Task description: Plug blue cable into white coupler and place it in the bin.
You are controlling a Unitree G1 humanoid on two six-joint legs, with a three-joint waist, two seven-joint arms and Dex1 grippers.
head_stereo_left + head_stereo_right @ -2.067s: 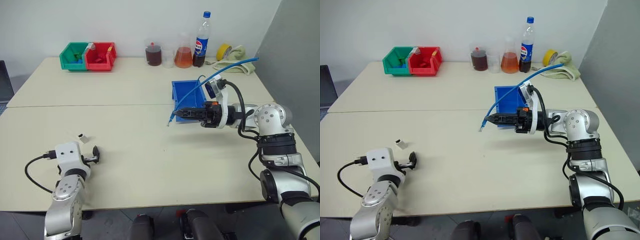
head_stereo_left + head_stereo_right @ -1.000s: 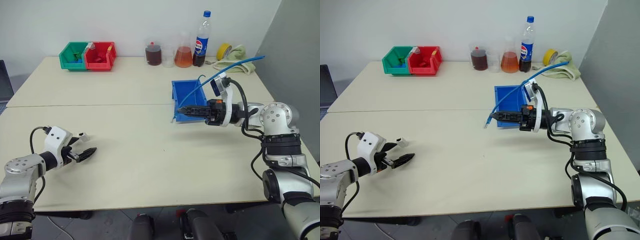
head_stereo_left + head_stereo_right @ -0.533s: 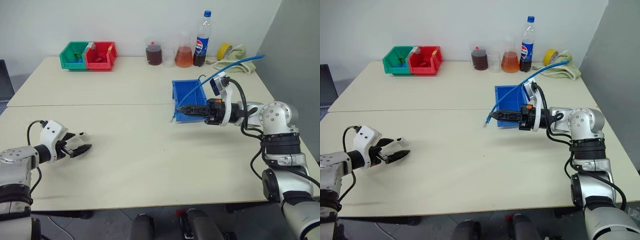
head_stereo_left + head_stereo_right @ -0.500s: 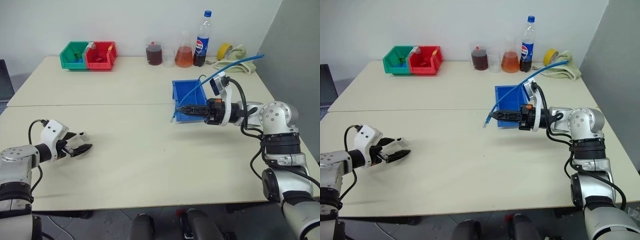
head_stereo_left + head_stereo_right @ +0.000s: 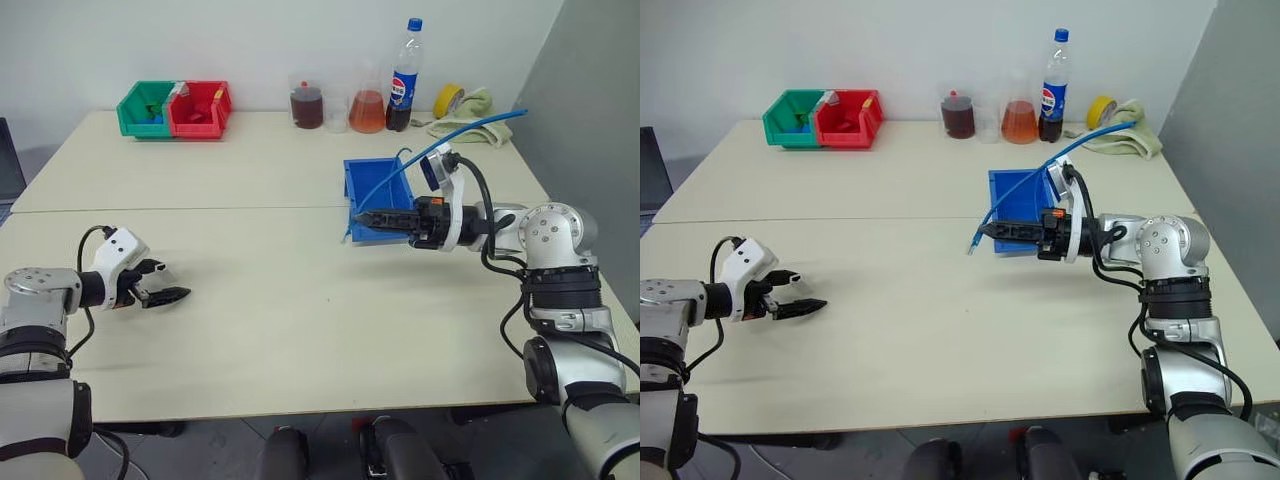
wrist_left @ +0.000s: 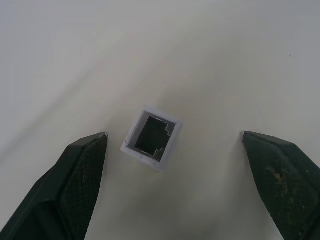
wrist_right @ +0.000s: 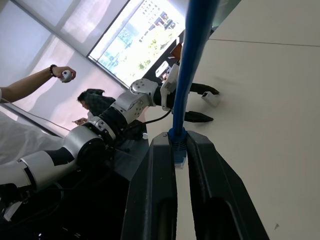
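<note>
Bracketing the white coupler (image 6: 151, 137) with our left gripper (image 6: 175, 190) apart; right gripper (image 7: 181, 150) clamps the blue cable (image 7: 192, 65); plugging and binning remain.

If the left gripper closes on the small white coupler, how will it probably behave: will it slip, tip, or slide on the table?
The white coupler looks tiny, boxy and probably light, so it may slide on the smooth table if one finger touches first. It sits nearer one finger of the open left gripper, so a nudge seems likely. Its flat faces should grip fairly well.
</note>
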